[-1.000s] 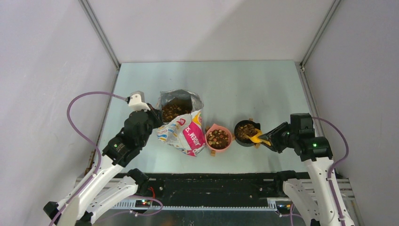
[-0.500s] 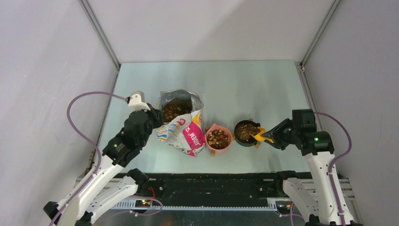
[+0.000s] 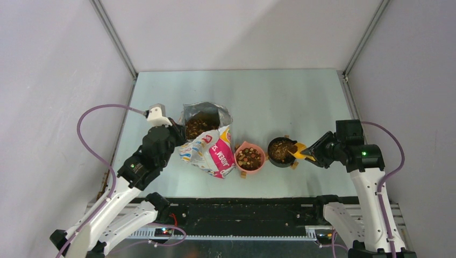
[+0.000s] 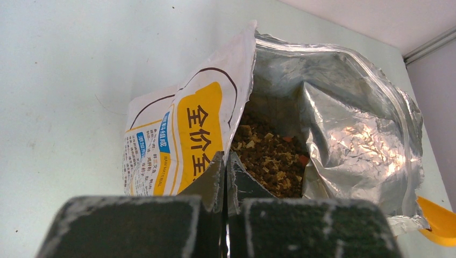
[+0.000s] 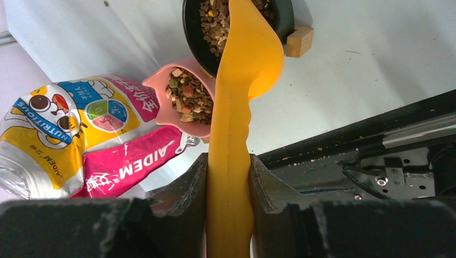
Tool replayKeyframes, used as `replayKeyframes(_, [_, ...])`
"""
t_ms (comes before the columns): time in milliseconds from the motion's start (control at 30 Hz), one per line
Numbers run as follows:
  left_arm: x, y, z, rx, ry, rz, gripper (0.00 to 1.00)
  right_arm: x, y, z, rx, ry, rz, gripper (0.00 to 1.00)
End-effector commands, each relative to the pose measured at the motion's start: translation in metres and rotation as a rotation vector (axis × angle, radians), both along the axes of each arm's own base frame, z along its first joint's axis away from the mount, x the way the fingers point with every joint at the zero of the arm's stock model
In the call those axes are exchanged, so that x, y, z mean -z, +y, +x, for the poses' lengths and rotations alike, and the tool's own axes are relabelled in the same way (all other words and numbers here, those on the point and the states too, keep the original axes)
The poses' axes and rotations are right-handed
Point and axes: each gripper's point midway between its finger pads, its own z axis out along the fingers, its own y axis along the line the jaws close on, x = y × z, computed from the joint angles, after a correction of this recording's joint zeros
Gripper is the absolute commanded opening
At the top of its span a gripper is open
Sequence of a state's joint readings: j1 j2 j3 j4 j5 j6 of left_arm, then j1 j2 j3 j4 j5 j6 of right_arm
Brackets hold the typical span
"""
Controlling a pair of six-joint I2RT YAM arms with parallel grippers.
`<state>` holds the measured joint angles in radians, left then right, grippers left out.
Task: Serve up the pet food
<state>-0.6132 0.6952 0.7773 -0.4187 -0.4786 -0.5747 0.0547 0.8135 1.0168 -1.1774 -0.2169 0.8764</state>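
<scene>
At the 3 o'clock side of the black bowl [image 5: 188,24], top view: the right end effector [image 5: 228,161] is clenched on the handle of the yellow scoop [image 3: 298,151]. It has backed off toward 3 o'clock over the last sec. The scoop head was over the bowl's middle, then at its rim, and now sits at or just past the rim. From the wrist cam the head still overlaps the rim edge. No pellets are visible on the side of the scoop that shows, and I can't tell abt the inner face. The pet food [image 3: 280,150] lies heaped in the black bowl, and more fills the pink bowl [image 5: 183,126] just beside it at 9 o'clock. The rest is down in the open bag [image 3: 212,156], further toward 9 o'clock on the surface [image 3: 279,102]. The left end effector [image 4: 225,166] hasn't moved and stays pinched shut on the bag's mouth edge at approx 10 o'clock, propping it open. A small wood block [image 5: 299,40] sits against the black bowl. Reading: the tip-out into the black bowl looks finished and the arm is clearing away. With both bowls loaded, serving seems near done, unless another scoop from the bag is wanted.
</scene>
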Motion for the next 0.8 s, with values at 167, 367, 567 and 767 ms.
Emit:
replayKeyframes(167, [0.009, 0.002, 0.003, -0.005, 0.015, 0.042, 0.00, -0.013, 0.000, 0.000, -0.098, -0.052, -0.040, 0.00])
replayKeyframes(367, [0.009, 0.000, 0.004, -0.004, 0.018, 0.036, 0.00, -0.018, 0.009, -0.002, -0.205, -0.088, -0.061, 0.00])
replayKeyframes(567, [0.009, 0.001, 0.004, -0.015, 0.025, 0.033, 0.00, -0.023, 0.011, -0.004, -0.282, -0.099, -0.165, 0.00])
replayKeyframes(767, [0.009, 0.002, 0.004, -0.019, 0.027, 0.034, 0.00, -0.019, 0.004, -0.007, -0.291, -0.055, -0.251, 0.00])
